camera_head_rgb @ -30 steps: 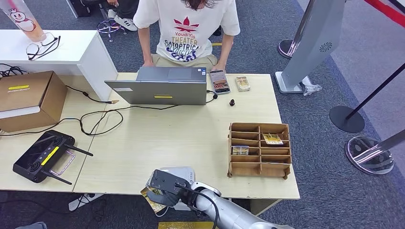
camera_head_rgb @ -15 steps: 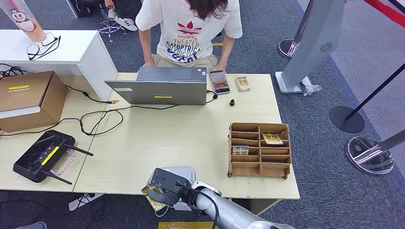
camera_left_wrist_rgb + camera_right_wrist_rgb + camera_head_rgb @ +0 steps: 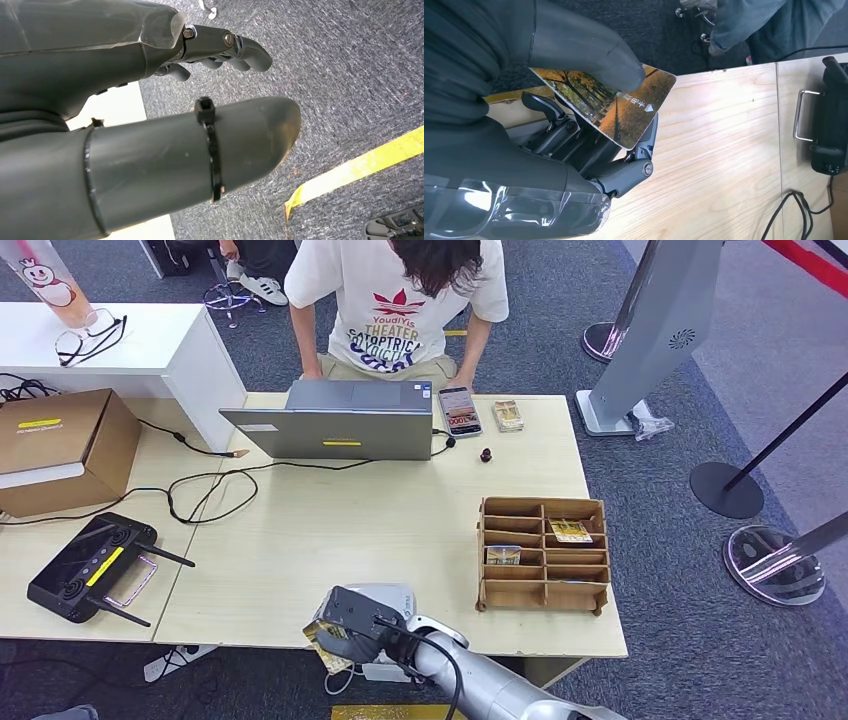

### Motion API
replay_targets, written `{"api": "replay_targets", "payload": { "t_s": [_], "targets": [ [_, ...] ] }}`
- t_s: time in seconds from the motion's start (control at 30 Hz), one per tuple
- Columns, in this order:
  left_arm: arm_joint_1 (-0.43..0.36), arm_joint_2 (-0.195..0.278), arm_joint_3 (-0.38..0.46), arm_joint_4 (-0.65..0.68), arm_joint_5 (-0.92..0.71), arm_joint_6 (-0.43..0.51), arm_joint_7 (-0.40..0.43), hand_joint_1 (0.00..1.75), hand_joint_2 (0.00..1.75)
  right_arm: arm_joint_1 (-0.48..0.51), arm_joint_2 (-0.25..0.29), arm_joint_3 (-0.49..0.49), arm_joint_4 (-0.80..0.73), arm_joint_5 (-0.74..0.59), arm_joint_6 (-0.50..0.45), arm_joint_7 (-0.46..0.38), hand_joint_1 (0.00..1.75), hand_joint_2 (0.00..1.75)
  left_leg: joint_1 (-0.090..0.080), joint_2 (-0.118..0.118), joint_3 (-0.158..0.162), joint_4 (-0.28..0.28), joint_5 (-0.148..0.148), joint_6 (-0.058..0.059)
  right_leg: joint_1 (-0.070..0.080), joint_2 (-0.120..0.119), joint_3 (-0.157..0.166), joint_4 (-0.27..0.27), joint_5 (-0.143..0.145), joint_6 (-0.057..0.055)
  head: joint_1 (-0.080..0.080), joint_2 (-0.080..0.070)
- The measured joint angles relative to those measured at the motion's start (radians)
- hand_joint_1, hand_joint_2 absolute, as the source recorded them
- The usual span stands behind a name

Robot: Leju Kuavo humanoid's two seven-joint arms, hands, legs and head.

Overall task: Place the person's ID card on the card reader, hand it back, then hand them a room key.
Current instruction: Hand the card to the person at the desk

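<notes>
**Card held at the counter's near edge**

The right robot hand (image 3: 345,625) grips a card (image 3: 616,107) between thumb and fingers, at the near edge of the counter (image 3: 330,540), just beside the white card reader (image 3: 385,597). The card's face shows autumn trees, with small white characters too tilted to read. The left robot hand (image 3: 215,47) holds nothing, its fingers loosely apart above grey carpet (image 3: 350,75) with a yellow floor stripe (image 3: 360,167).

Across the light wood counter a person (image 3: 400,300) sits in a white T-shirt printed "YoudiYis THEATER". Before them stand a grey laptop (image 3: 340,420), a phone (image 3: 460,410) and another card (image 3: 508,415). A wooden compartment rack (image 3: 545,555) holds two cards in separate slots. To the left lie a black controller (image 3: 90,565) with antennas and a cardboard box (image 3: 60,445). Stanchion bases (image 3: 725,490) stand on the carpet to the right.
</notes>
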Motion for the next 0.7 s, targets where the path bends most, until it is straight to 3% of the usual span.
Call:
{"api": "replay_targets", "payload": {
  "t_s": [0.7],
  "targets": [
    [0.0, -0.007, 0.0, 0.0, -0.001, 0.003, 0.001, 0.0, 0.0, -0.011, -0.009, -0.017, -0.014, -0.027, 0.018, -0.002, 1.75, 1.75, 0.0, 0.0, 0.0, 0.0, 0.0, 0.0, 0.0, 0.0, 0.0, 0.0, 0.0, 0.0, 0.0, 0.0]
  ]
}}
